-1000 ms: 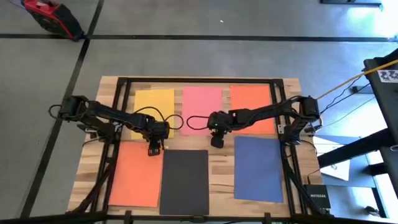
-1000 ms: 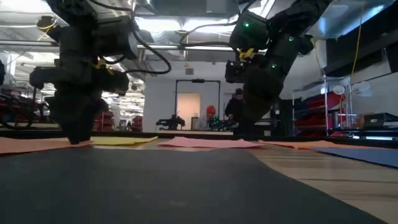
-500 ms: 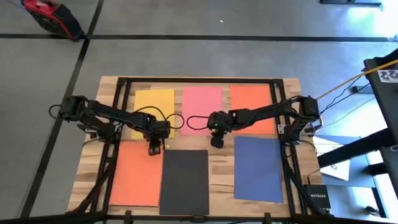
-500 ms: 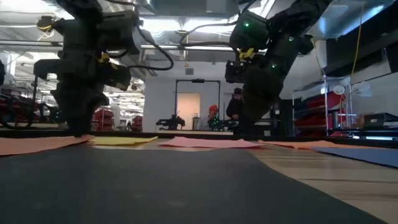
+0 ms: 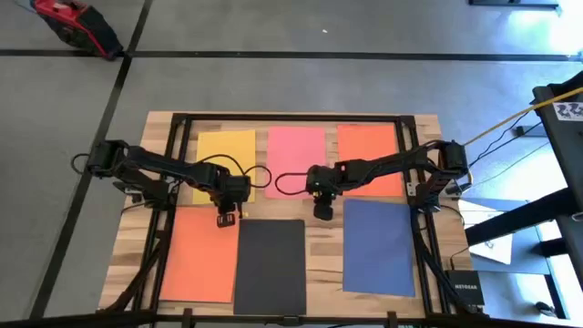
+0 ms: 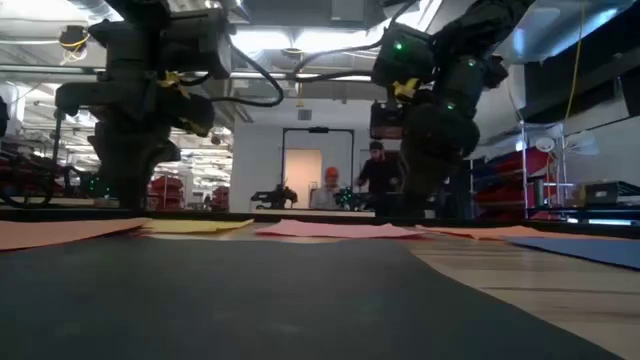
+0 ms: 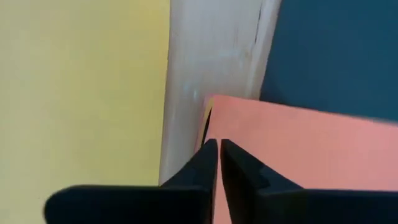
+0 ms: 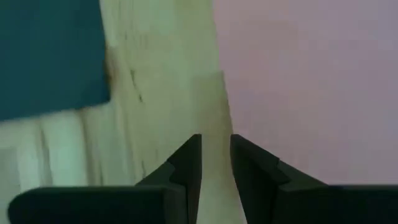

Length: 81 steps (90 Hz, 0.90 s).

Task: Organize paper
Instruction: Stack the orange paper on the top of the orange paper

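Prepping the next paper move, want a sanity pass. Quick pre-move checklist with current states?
1. Left gripper over the top-right corner of the near orange sheet: ok.
2. Left fingers closed, corner apparently not gripped: cannot tell if pinched.
3. Right gripper over bare table between pink sheet and blue sheet, holding nothing: ok.
4. Right fingers slightly apart: ok.
5. Six sheets lie flat with no overlaps: ok.
6. People stand beyond the table, none reaching in: ok.
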### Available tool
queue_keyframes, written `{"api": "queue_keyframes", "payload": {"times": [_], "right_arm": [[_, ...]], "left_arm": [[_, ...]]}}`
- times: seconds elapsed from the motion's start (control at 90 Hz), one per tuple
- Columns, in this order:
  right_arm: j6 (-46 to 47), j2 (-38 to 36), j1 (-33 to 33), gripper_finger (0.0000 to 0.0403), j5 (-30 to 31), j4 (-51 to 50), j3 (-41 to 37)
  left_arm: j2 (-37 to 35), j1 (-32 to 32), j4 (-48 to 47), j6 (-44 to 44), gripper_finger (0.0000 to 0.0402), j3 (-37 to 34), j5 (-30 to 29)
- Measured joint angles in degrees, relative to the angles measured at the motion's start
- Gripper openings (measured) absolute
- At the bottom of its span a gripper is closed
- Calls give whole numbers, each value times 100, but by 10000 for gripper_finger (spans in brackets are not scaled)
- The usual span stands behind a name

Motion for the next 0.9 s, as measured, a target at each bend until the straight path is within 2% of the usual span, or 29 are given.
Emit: {"api": "queue_keyframes", "payload": {"times": [0.167, 0.411, 0.589, 0.767, 0.9], "right_arm": [[-4, 0, 0, 74, 62, -6, 0], [-9, 0, -1, 74, 68, -4, 0], [-45, 0, -1, 74, 70, -5, 0], [-153, 0, -2, 74, 72, -2, 2], [-153, 0, -2, 74, 72, 0, 0]], "left_arm": [[0, 6, 110, 254, 41, 0, -47], [0, 7, 607, 197, 114, -114, -45], [2, 7, 619, 28, 157, -349, -47], [4, -31, 632, 81, 170, -365, -67], [4, -28, 632, 103, 155, -367, -258]]}}
